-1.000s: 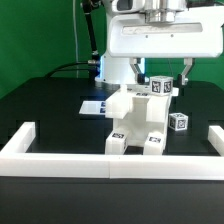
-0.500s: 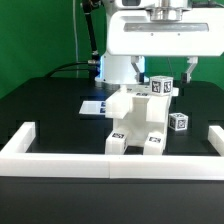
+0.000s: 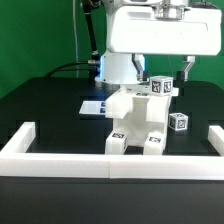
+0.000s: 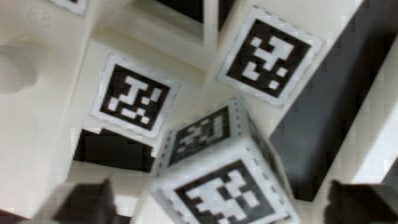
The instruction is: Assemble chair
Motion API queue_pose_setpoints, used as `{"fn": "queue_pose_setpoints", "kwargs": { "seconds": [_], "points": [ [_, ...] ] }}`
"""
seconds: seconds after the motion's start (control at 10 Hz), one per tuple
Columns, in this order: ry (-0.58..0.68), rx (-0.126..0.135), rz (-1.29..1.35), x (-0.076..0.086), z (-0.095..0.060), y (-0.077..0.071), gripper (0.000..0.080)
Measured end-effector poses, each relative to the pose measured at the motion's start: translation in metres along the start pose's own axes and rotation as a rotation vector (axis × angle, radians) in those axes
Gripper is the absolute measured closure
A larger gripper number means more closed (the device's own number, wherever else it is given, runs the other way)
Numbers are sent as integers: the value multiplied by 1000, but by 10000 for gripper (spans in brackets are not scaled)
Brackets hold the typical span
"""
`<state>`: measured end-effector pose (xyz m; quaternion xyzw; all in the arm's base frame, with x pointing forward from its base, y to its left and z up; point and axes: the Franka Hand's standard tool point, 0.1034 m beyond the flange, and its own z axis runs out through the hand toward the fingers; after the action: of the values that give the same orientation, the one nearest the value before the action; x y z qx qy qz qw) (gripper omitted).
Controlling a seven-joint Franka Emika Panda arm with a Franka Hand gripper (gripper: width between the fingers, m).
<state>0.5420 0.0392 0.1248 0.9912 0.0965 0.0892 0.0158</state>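
The chair (image 3: 138, 120) stands as a joined white blocky structure mid-table, with tagged feet at the front and a tagged cube at its upper right. My gripper (image 3: 163, 70) hangs just above that cube, jaws open and empty, with the fingers (image 3: 186, 68) apart on either side. In the wrist view the tagged chair panels (image 4: 134, 95) fill the frame. A tagged cube lies between my dark fingers (image 4: 98, 200) without touching them, under the gripper (image 4: 222, 205).
A small tagged white block (image 3: 178, 121) sits beside the chair on the exterior view's right. The marker board (image 3: 93, 105) lies flat behind the chair on the left. A low white border wall (image 3: 110, 165) runs along the front and both sides.
The gripper has risen a little straight up from the tagged cube on the chair, jaws staying open. The chair parts have not moved.
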Motion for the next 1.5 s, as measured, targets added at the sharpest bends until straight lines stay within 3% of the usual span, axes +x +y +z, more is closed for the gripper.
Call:
{"fn": "queue_pose_setpoints", "kwargs": {
  "seconds": [0.1, 0.2, 0.3, 0.6, 1.5],
  "points": [
    [0, 0, 1, 0, 0, 0, 396],
    [0, 0, 9, 0, 0, 0, 396],
    [0, 0, 25, 0, 0, 1, 514],
    [0, 0, 98, 0, 0, 1, 514],
    [14, -5, 953, 13, 7, 12, 512]
  ]
}}
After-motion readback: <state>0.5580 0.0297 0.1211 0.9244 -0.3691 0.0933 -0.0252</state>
